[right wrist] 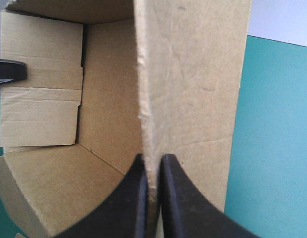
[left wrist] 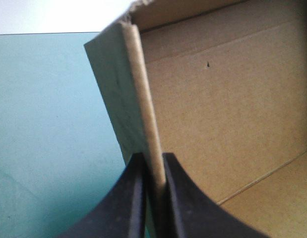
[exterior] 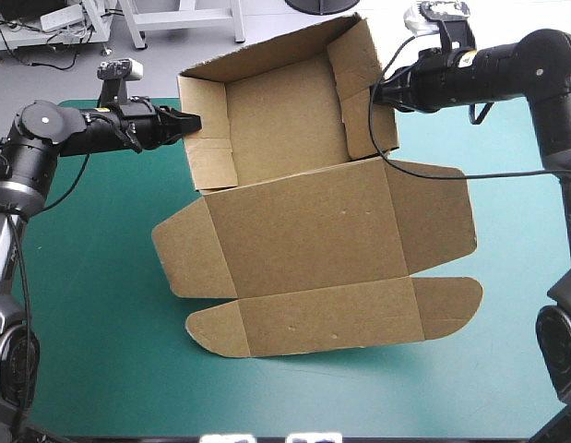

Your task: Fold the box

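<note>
The brown box (exterior: 303, 212) is held up as an open tray over the table's far side, its walls raised, the lid sloping down toward the near edge with its flaps spread. My left gripper (exterior: 191, 121) is shut on the tray's left wall; in the left wrist view that wall (left wrist: 143, 94) runs edge-on between the black fingers (left wrist: 135, 198). My right gripper (exterior: 375, 93) is shut on the right wall, and in the right wrist view the wall (right wrist: 193, 84) rises between its fingers (right wrist: 133, 198). The left gripper's tip (right wrist: 9, 71) shows across the tray.
The teal-green cover (exterior: 91, 305) lies bare to the left, right and in front of the lid. The tray's far wall (exterior: 267, 51) reaches past the table's far edge. A black cable crosses the lid's right flap (exterior: 433, 217).
</note>
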Controlling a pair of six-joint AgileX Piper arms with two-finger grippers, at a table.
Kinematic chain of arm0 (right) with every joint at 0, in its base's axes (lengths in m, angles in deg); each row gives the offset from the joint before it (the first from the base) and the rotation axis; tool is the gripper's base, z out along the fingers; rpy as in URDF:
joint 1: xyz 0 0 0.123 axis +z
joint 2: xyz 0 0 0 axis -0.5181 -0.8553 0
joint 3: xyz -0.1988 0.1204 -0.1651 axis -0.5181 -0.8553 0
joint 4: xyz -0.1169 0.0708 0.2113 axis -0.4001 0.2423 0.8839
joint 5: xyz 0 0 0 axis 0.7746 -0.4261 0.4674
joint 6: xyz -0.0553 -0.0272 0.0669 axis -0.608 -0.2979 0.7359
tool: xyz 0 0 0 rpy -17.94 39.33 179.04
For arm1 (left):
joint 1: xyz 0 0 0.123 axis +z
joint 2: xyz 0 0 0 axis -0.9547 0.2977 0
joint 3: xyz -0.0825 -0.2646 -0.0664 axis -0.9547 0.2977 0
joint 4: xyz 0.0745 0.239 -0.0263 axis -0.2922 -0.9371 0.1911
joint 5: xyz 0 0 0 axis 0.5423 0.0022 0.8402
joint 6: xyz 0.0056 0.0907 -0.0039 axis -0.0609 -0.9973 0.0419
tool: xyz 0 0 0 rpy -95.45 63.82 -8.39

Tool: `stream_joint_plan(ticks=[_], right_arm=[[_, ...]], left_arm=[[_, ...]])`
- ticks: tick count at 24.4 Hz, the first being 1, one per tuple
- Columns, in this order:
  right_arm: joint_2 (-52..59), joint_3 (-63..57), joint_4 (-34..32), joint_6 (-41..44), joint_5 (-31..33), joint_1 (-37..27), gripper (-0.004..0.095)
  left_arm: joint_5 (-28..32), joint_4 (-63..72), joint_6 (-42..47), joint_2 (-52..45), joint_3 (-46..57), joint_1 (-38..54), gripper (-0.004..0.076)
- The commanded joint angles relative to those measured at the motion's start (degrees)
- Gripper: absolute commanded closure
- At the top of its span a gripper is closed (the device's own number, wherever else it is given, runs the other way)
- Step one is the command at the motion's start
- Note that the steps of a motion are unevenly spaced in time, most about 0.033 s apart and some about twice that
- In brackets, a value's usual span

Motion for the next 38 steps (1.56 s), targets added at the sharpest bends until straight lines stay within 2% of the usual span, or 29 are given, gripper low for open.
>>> stream_joint_plan(ticks=[1, 3, 9, 14, 17, 28, 38], right_arm=[[2.7, 1.5, 1.0, 2.0, 0.4, 1.2, 0.0927], [2.7, 1.5, -1.7, 2.9, 0.4, 1.6, 0.0927], [2.6, -0.4, -15.7, 7.1, 0.5, 5.9, 0.0926], [2.4, -11.9, -20.9, 8.1, 0.5, 8.1, 0.0925], [1.6, -16.4, -23.5, 8.4, 0.5, 8.1, 0.0926], [-10.0, -17.4, -23.6, 8.0, -1.4, 8.1, 0.0927], [-16.9, -17.4, -22.1, 4.7, -4.2, 8.1, 0.0927]], left_arm=[[-2.9, 2.9, 1.0, -2.6, -2.5, -0.5, 0.0729], [-4.3, -2.6, 3.4, -2.6, -4.1, -1.3, 0.0729], [-8.3, -20.2, 11.5, -2.5, -10.6, -6.2, 0.0729], [-16.1, -34.1, 18.5, 1.4, -15.0, -12.6, 0.0729], [-18.0, -39.2, 21.7, 4.1, -15.3, -14.9, 0.0729], [-19.6, -41.4, 28.0, 15.7, -15.3, -15.3, 0.0729], [-19.6, -41.6, 28.0, 23.2, -15.3, -15.3, 0.0729]])
